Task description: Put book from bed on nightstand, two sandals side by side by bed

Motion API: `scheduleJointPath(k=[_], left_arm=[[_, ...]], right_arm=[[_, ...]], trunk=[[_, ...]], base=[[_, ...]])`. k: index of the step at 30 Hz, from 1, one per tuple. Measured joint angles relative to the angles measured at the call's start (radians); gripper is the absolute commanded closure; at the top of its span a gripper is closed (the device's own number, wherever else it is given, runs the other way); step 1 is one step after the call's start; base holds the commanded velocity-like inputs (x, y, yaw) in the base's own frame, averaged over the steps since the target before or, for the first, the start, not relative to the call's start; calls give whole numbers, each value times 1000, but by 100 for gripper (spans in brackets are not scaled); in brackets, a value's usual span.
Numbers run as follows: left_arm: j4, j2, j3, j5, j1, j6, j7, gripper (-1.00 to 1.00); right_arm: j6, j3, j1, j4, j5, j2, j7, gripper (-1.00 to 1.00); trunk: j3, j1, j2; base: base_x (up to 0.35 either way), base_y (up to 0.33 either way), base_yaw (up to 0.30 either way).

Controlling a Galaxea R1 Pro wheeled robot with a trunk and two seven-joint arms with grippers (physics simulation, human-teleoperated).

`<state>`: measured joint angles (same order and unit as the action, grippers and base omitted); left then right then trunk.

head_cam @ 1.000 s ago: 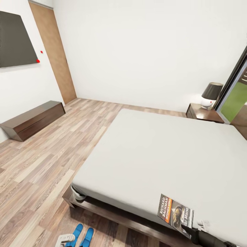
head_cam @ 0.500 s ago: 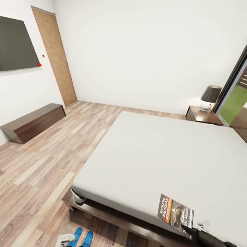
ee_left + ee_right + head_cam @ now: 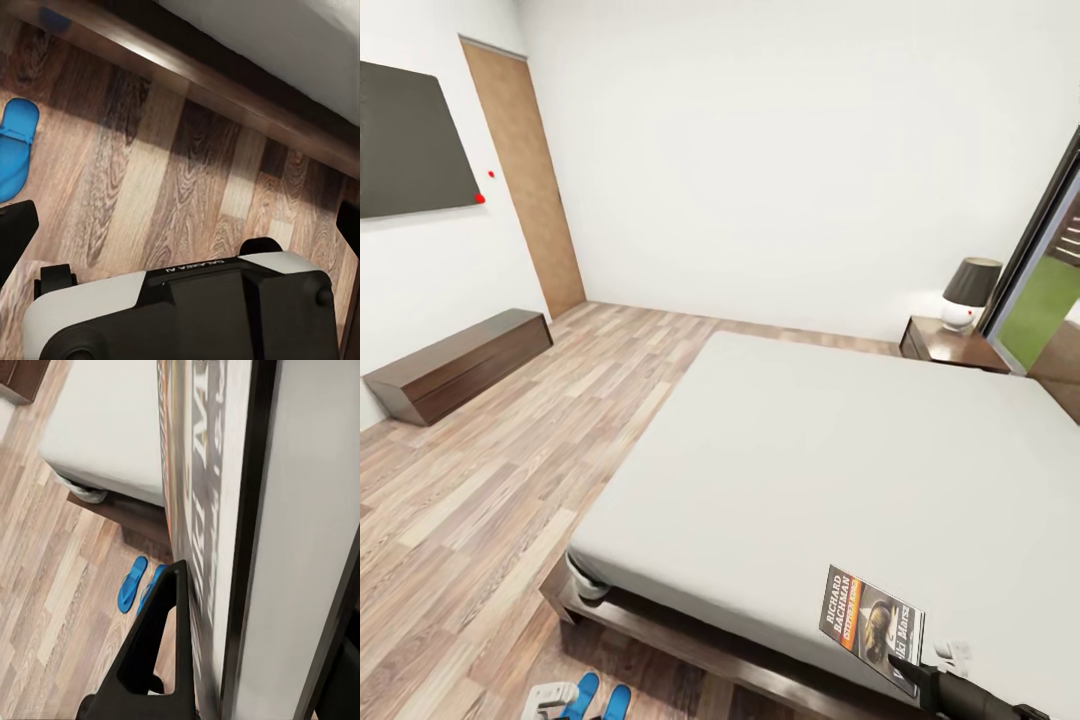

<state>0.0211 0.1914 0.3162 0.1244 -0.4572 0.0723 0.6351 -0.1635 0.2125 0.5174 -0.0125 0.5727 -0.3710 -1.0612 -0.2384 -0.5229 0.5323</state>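
While the book (image 3: pixel 871 622) is clamped in the right tool (image 3: pixel 916 677) above the bed (image 3: pixel 840 460), the nightstand (image 3: pixel 950 345) is unreached, the sandals (image 3: pixel 600 700) lie paired, and the left tool (image 3: pixel 180 225) is spread empty.

In the head view the right arm (image 3: pixel 975 700) is a rounded, matte black sleeve-like link at the frame's lower edge, with a small white ribbed fitting (image 3: pixel 952 652) beside it, possibly a clip or cable mount. The left arm's end (image 3: pixel 550 697) appears as a white moulded block with dark recesses. From the left wrist view, the left gripper (image 3: pixel 180 232) has a glossy white housing (image 3: pixel 90 315) around a black centre plate with faint pale lettering, too small to read, a round black knob at one corner, and black fingers (image 3: pixel 15 236). The right gripper (image 3: pixel 247 607) has flat black fingers (image 3: pixel 154 649), one an open triangular frame
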Motion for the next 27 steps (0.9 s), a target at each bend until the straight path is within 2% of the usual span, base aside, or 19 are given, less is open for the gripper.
scheduleJointPath(k=[27], left_arm=[[0,-3,0,0,0,0,1,-100]], right_arm=[[0,0,0,0,0,0,1,100]], trunk=[[44,0,0]], base=[[0,0,0]])
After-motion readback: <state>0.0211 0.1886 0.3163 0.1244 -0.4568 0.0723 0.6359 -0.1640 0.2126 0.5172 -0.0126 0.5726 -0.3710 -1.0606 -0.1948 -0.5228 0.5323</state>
